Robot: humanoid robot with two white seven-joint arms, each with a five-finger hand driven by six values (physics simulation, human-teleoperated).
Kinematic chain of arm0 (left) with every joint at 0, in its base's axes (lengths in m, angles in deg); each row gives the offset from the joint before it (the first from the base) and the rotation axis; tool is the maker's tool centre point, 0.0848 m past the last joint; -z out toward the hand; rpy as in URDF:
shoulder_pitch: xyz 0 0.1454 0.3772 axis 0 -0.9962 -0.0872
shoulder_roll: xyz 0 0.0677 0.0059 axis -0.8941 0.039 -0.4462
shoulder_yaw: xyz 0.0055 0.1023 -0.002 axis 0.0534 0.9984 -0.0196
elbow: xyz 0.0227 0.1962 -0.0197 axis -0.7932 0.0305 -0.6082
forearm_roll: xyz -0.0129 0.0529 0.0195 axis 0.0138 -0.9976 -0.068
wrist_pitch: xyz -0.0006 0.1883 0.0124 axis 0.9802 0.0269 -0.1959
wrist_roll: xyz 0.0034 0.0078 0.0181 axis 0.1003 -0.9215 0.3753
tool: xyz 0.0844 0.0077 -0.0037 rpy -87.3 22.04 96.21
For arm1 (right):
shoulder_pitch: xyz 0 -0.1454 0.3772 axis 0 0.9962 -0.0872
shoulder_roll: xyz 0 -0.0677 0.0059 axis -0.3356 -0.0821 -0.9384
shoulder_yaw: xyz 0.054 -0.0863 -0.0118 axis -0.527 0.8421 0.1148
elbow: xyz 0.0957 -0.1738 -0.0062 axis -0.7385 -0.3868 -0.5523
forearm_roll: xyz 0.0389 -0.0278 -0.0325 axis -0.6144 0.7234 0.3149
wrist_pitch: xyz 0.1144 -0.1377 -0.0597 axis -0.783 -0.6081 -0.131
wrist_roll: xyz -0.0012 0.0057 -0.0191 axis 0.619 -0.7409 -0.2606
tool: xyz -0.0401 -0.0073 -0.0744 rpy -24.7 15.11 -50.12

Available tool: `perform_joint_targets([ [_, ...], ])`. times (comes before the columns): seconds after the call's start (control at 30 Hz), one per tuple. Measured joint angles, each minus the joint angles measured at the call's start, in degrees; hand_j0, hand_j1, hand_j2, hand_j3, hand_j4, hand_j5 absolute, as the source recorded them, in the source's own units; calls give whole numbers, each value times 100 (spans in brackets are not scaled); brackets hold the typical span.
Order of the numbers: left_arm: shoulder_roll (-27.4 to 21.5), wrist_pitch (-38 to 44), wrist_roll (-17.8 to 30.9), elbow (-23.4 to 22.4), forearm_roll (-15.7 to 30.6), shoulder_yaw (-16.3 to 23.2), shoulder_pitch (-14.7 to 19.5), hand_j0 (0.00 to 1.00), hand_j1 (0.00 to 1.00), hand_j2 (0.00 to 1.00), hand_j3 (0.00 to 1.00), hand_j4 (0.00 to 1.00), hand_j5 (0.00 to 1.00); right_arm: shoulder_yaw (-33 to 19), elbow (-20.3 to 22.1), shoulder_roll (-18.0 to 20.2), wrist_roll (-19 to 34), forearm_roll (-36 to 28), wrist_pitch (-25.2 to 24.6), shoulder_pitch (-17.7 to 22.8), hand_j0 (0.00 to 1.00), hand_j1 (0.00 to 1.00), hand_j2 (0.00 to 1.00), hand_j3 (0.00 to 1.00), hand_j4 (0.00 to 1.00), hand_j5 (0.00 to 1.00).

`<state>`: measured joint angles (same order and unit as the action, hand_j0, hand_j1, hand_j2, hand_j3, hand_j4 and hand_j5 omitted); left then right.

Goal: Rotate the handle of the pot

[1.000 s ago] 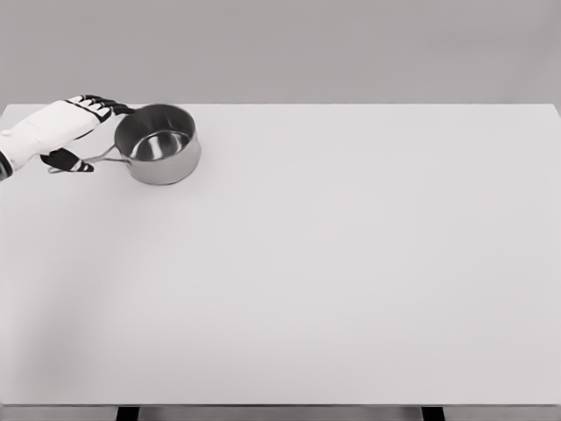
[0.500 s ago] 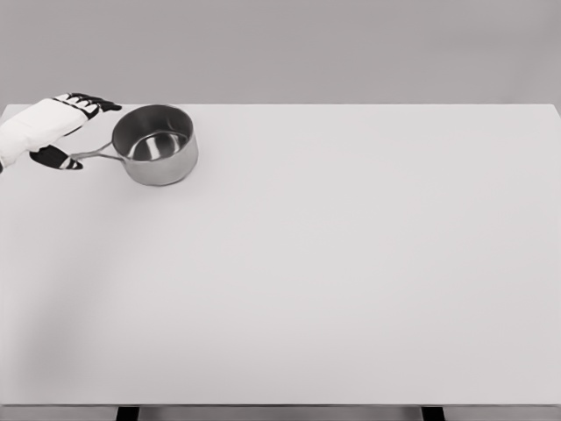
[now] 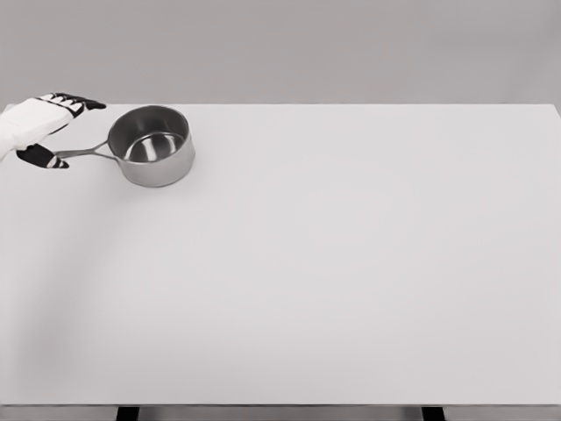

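Robot hand [image 3: 39,123] of my left arm sits at the far left edge of the desk [image 3: 333,263], white-backed with dark fingers [image 3: 77,101] stretched toward the pot [image 3: 152,145] and the thumb tip low by the end of the handle [image 3: 86,153]; the digits look loosely spread and not closed on anything, though whether the thumb actually touches the handle tip I cannot tell. My right hand is out of view. That pot stands upright in the far left corner area of the desk, its thin handle pointing left toward me. It reads as a small steel saucepan: rigid, smooth, likely slick under the fingers, and light enough when empty (I see nothing inside it) to slide or spin on the desk instead of tipping. I judge the best purchase is near the outer end of the handle, where a sideways push gives the most turning effect; pushing close to the bowl would more likely shove the whole pot along. Beneath it the desk is a plain, flat, pale sheet with little visible texture, so I expect low friction. Behind it is only a bare grey wall [image 3: 351,48].
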<state>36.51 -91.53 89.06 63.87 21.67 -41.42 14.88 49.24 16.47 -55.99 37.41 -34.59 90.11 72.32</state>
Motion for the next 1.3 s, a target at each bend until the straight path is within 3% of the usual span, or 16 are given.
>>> perform_joint_targets([
  [1.3,432,13,-1,-1005,-295,16,483,100,100,100,100,100,100,0,0,0,0,0,2,0,100,100,100,100,100,100],
])
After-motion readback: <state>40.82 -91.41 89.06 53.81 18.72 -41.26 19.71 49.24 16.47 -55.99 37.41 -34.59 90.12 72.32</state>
